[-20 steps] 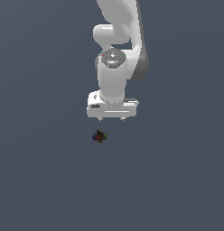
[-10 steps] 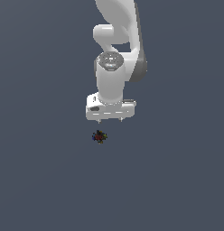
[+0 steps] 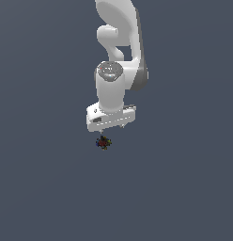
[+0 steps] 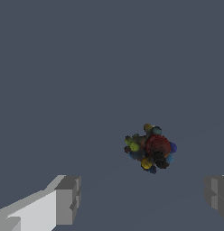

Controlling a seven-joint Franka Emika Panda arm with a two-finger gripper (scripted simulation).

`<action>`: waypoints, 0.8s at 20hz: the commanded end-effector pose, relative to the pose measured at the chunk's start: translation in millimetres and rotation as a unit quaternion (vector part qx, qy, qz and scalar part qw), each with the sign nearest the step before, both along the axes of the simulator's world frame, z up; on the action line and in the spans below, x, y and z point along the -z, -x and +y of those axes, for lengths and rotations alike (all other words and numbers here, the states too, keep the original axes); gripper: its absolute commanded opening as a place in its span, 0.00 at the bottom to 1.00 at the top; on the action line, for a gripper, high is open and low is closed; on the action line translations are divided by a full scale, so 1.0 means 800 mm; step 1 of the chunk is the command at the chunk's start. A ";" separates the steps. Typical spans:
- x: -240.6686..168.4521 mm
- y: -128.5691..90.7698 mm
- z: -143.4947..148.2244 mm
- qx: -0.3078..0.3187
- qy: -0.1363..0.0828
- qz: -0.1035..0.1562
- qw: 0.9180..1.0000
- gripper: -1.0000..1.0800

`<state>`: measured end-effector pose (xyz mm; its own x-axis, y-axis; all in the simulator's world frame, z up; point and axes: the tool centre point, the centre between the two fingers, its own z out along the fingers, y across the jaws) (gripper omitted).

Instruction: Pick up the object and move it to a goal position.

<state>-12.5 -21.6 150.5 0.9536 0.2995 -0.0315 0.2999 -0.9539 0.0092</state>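
Observation:
The object (image 3: 104, 142) is a tiny dark lump with red, green, blue and yellow specks, lying on the flat grey floor. In the exterior view my white gripper (image 3: 110, 126) hangs just above it, a little toward the exterior view's right, and does not touch it. In the wrist view the object (image 4: 150, 148) lies ahead of the two grey fingertips (image 4: 67, 198), off-centre toward the far fingertip (image 4: 216, 193). The jaws stand wide apart and hold nothing.
The white arm (image 3: 119, 52) rises from the gripper toward the top of the exterior view. A plain grey floor (image 3: 184, 179) surrounds the object.
The gripper has come down and shifted toward the exterior view's left, closer to the object. The object has not moved.

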 end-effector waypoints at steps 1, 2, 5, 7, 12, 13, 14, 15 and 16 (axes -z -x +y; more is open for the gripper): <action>0.008 -0.001 -0.005 -0.031 -0.001 0.000 1.000 0.96; 0.011 -0.001 -0.008 -0.043 -0.001 0.000 0.999 0.96; 0.020 -0.002 -0.014 -0.080 -0.002 -0.001 0.997 0.96; 0.026 -0.002 -0.018 -0.105 -0.003 -0.001 0.994 0.96; 0.041 -0.003 -0.028 -0.166 -0.005 -0.003 0.986 0.96; 0.044 -0.003 -0.030 -0.178 -0.006 -0.003 0.984 0.96; 0.047 -0.003 -0.032 -0.190 -0.006 -0.003 0.982 0.96; 0.050 -0.003 -0.034 -0.202 -0.007 -0.003 0.979 0.96; 0.053 -0.003 -0.036 -0.214 -0.007 -0.004 0.977 0.96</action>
<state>-10.4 -47.9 112.0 0.7663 0.6422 -0.0196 0.6423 -0.7665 0.0007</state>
